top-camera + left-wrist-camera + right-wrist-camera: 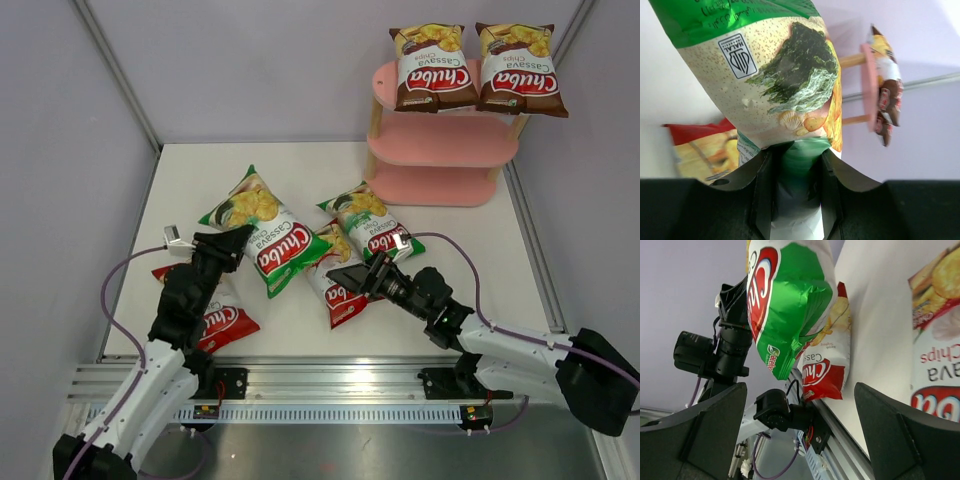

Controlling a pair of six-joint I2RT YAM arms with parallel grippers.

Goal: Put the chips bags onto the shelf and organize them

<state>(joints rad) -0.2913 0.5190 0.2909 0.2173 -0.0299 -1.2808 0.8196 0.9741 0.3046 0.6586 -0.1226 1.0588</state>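
My left gripper is shut on the end of a green chips bag, which hangs lifted off the table in the left wrist view and the right wrist view. My right gripper is open and empty, high above a red bag in the middle of the table. A second green bag lies beside it. Another red bag lies under my left arm. Two brown bags sit side by side on the top board of the pink shelf.
The shelf's middle and bottom boards are bare. White walls close in the table on three sides. The metal rail with both arm bases runs along the near edge. The left arm fills the left of the right wrist view.
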